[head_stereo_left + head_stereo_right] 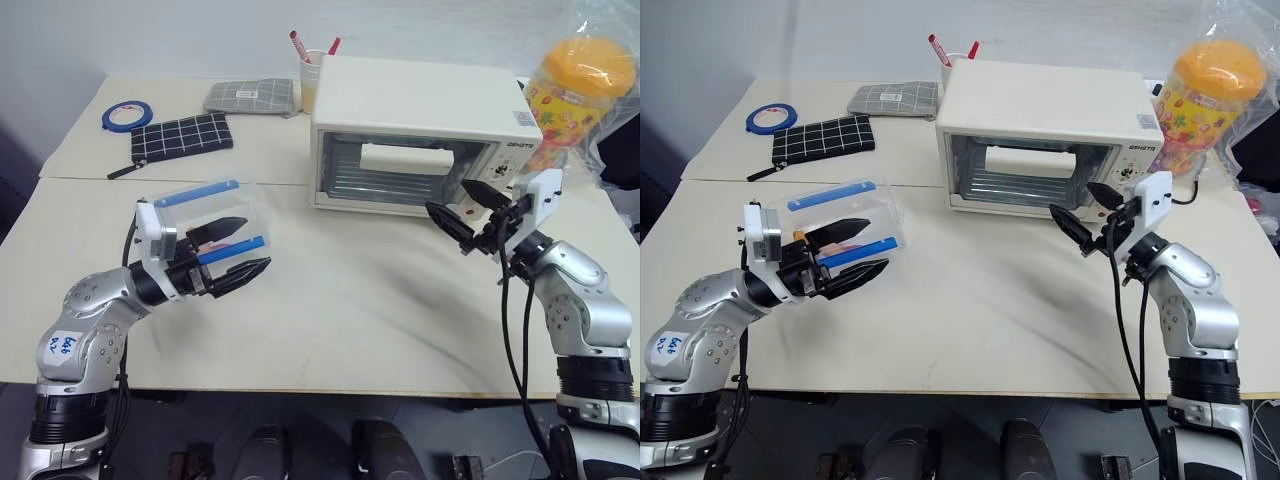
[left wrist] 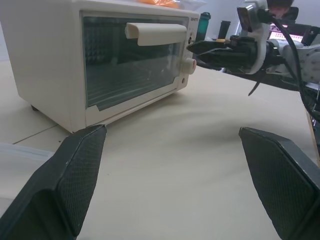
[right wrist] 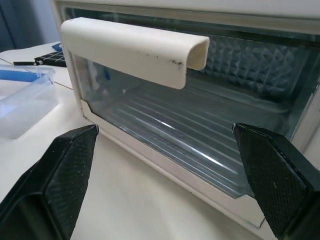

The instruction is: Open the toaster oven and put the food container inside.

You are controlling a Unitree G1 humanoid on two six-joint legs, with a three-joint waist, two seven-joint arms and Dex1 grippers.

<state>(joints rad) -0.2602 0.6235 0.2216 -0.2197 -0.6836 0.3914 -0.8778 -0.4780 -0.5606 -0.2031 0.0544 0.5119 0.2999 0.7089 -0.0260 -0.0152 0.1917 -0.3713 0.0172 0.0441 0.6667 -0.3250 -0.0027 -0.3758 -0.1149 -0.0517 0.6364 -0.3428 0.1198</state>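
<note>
Cream-white and boxy, the toaster oven (image 1: 420, 125) stands at the far middle of the table (image 1: 350, 310), its glass door shut and facing the robot, its long axis running left to right, with the white bar handle (image 3: 132, 50) level across the door's upper part. The food container (image 1: 205, 225), clear plastic with blue clip strips, lies on the near left of the table, well apart from the oven, its long axis running roughly left to right and slanting slightly away. The left gripper (image 1: 240, 250) is spread wide in the air above the container, without touching it. The right gripper (image 1: 465, 208), fingers spread and empty, hovers near the oven door's right end.
</note>
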